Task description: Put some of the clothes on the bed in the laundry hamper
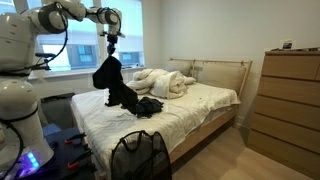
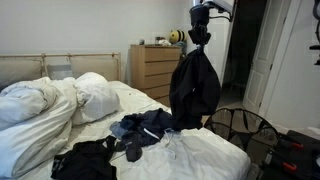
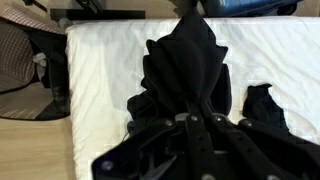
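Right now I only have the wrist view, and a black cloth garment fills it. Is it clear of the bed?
Observer: In both exterior views the black cloth garment hangs from the gripper. Its hem is near the dark clothes pile, and I cannot tell if it is clear.
Operator: Where is the hamper?
Observer: The black mesh laundry hamper stands upright beside the white-sheeted bed.
Operator: What else is on the bed?
Observer: A crumpled white duvet is heaped at the headboard end.
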Motion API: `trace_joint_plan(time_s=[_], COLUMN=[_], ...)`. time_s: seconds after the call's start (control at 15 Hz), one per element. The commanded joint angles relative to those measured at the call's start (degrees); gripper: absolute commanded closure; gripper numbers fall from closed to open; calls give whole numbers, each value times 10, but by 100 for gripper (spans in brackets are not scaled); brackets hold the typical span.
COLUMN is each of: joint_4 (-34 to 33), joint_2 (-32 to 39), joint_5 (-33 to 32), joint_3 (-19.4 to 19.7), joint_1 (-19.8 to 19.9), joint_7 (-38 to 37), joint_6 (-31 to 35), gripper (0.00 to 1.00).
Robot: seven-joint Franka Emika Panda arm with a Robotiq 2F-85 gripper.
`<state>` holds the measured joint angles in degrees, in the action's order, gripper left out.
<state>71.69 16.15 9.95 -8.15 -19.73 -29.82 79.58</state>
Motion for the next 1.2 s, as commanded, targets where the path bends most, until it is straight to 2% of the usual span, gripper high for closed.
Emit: trace_joint_plan(time_s=[0.0,0.13,0.2,0.73,0.93,1.13], joint_4=[141,200,227,457,520,558], joint_2=[-116,-169,-194,-443,-531,-604], joint_5=[34,44,46,43,33,-10], joint_3=[14,23,13,9,7,1], joint_1=[25,35,53,129,163,205], joint_7=[-14,-14,-17,-56,-61,-53], joint_6=[7,13,14,18,21,42], gripper=[99,99,99,99,99,99])
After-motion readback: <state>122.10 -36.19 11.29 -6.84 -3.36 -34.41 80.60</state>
